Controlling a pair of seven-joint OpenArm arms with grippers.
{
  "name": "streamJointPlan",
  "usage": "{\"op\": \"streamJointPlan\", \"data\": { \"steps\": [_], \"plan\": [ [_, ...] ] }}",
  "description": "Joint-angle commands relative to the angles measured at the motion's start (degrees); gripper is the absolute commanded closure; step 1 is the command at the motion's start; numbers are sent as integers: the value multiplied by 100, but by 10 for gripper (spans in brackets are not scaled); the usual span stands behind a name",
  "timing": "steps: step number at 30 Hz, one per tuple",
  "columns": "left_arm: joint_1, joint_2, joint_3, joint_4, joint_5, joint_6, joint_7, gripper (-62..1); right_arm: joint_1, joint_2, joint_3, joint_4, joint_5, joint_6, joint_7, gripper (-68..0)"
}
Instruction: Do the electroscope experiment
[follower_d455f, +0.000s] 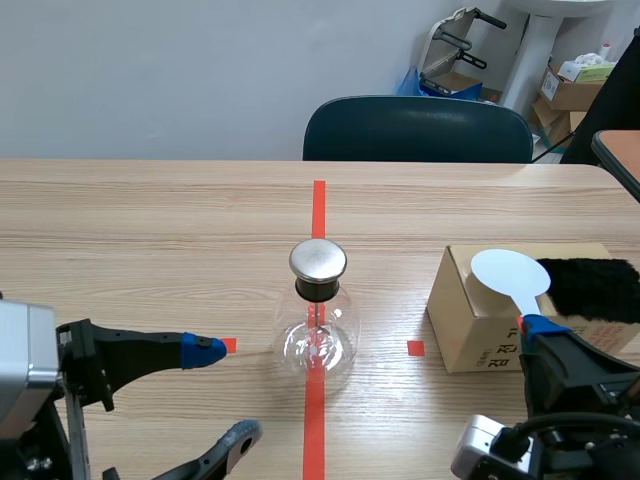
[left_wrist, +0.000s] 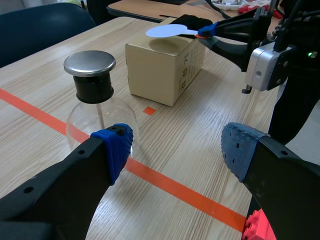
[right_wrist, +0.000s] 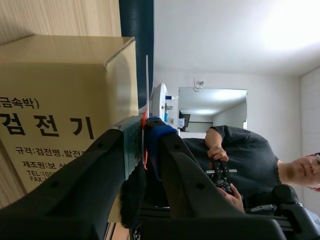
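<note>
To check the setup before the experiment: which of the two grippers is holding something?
The right gripper: it is shut on the white paddle. The left gripper stands open and empty beside the glass flask.

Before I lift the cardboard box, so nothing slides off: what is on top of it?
A black fur pad lies on the cardboard box. The white disc, held by the right gripper, sits over its top; whether it touches is hidden.

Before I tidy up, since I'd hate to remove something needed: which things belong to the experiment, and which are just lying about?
Job in hand: electroscope; paddle, held in the right gripper; fur, lying on the box.
Lying about: chair; cartons by the back wall.
</note>
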Motion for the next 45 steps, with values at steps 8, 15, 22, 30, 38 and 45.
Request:
{"op": "streamJointPlan", "data": {
  "steps": [8, 15, 22, 30, 38, 45],
  "plan": [
    [81, 149, 208, 118, -146, 17, -20, -404, 151, -4, 39, -219, 15, -350, 46, -18],
    [313, 94, 188, 144, -35, 216, -74, -403, 151, -2, 39, -219, 22, -350, 37, -18],
    [638, -221, 168, 275, 61, 551, -632, -403, 151, -2, 39, -219, 22, -350, 39, -219],
    [839, -271, 166, 487, 107, 807, -719, -403, 151, -2, 37, -219, 20, -350, 44, -636],
    [907, -282, 168, 669, 105, 841, -841, -403, 151, -2, 37, -216, 20, -350, 66, -679],
    [907, -229, 168, 667, 109, 844, -905, -403, 151, -2, 37, -216, 26, -350, 57, -679]
  ]
}}
